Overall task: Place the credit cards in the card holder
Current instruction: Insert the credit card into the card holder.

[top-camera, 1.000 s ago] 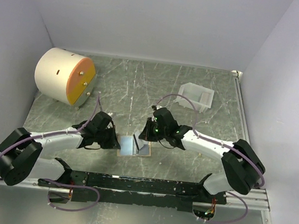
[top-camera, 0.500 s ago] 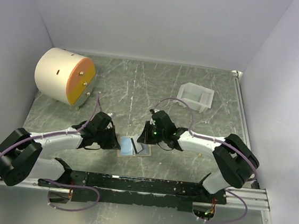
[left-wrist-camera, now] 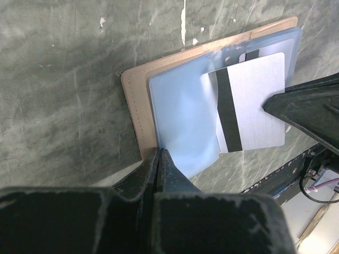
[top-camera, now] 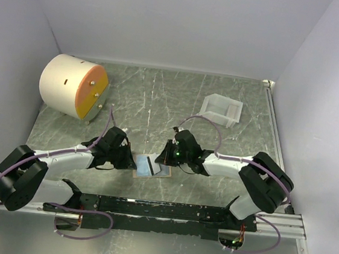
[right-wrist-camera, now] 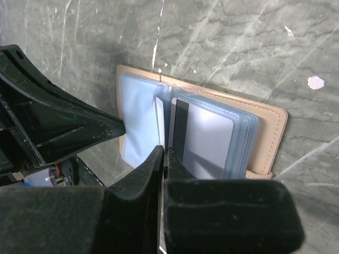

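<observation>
The tan card holder (top-camera: 166, 173) lies open on the table between my arms, pale blue sleeves up; it also shows in the left wrist view (left-wrist-camera: 136, 114) and the right wrist view (right-wrist-camera: 270, 129). My left gripper (left-wrist-camera: 158, 153) is shut on the near edge of a blue sleeve (left-wrist-camera: 183, 119). My right gripper (right-wrist-camera: 164, 156) is shut on a silver credit card (left-wrist-camera: 254, 100) with a black stripe, its leading edge at the sleeve's mouth. A second striped card (right-wrist-camera: 209, 140) sits in a pocket on the right half. In the top view both grippers, left (top-camera: 131, 159) and right (top-camera: 162, 159), flank the holder.
A big cream cylinder with an orange face (top-camera: 74, 85) stands at the back left. A white box-like tray (top-camera: 222, 109) sits at the back right. The black base rail (top-camera: 161, 210) runs along the near edge.
My right gripper has come down and a little nearer with the card, bringing it lower over the open holder. The left arm and the holder have stayed put.
</observation>
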`<action>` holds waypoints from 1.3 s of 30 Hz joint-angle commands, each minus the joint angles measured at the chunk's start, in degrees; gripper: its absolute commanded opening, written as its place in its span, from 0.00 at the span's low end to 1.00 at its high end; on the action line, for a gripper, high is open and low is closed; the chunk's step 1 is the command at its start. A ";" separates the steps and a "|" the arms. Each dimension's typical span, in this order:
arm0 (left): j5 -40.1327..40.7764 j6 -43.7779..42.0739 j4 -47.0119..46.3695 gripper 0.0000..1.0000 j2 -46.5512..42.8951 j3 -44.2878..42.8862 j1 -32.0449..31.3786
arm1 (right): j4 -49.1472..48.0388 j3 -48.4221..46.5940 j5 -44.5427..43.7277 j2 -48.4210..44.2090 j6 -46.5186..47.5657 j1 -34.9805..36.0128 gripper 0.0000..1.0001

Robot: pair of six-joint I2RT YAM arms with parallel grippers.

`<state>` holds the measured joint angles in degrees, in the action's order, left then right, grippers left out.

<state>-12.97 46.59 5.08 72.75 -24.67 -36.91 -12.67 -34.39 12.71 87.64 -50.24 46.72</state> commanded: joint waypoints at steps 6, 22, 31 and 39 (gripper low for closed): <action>-1.72 0.60 -0.40 0.07 -0.15 2.32 -0.18 | -5.37 2.53 1.12 2.55 -5.08 0.28 0.00; -3.81 1.93 -3.18 0.07 -0.20 4.08 -0.18 | -13.03 6.64 -0.92 1.80 -10.89 0.24 0.00; -5.84 5.02 -6.69 0.07 -0.65 6.72 -0.25 | -15.33 8.63 -2.35 1.97 -12.58 0.28 0.00; -3.74 5.61 -2.83 0.07 -3.36 6.01 -0.24 | -16.81 10.41 -3.20 0.67 -12.37 0.24 0.00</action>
<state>-16.53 51.42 -1.80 70.94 -19.75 -36.71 -28.75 -25.78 11.86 89.27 -62.57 46.74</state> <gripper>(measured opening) 0.075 0.007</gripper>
